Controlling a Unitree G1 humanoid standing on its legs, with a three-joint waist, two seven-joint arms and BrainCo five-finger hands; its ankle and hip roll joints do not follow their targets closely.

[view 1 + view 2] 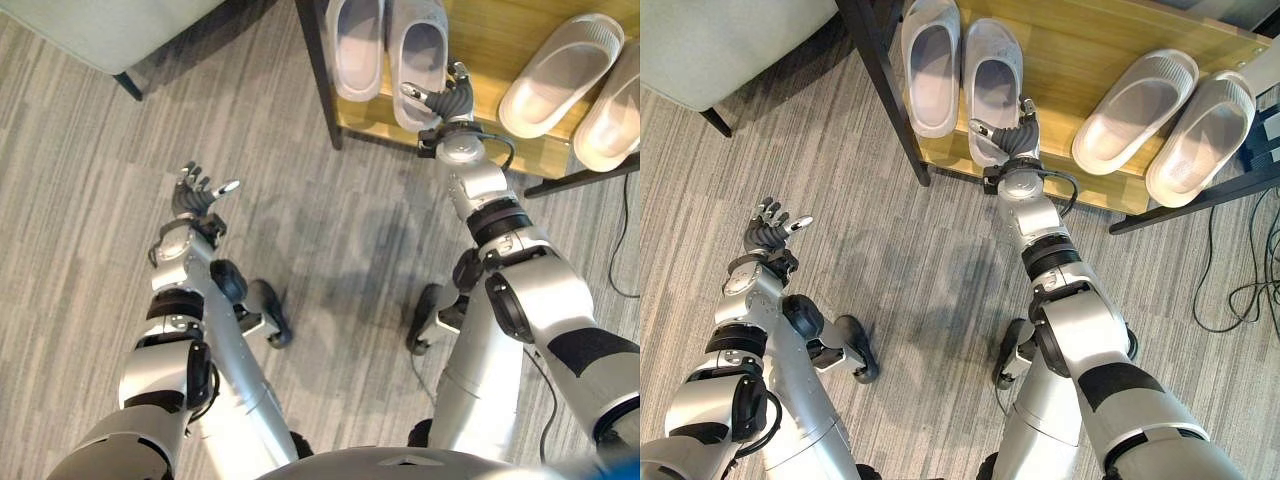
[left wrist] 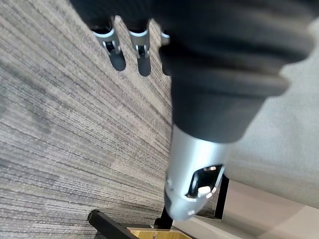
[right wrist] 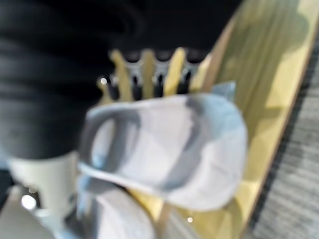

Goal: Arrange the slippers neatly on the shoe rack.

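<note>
Nearest the camera, the left hand point(image 1: 197, 196) is hanging over the carpet well short of the shoe rack point(image 1: 1095, 60), its fingers loosely spread and holding nothing. At the rack's front edge the right hand point(image 1: 1012, 140) is resting at the heel of the grey slipper point(image 1: 992, 75), fingers spread open and not gripping it. A second grey slipper point(image 1: 930, 65) is lying just beside it, and a beige pair point(image 1: 1170, 110) is sitting further along the shelf. Pushing this slipper in squarely, level with its neighbour, would likely finish the pairing well.
</note>
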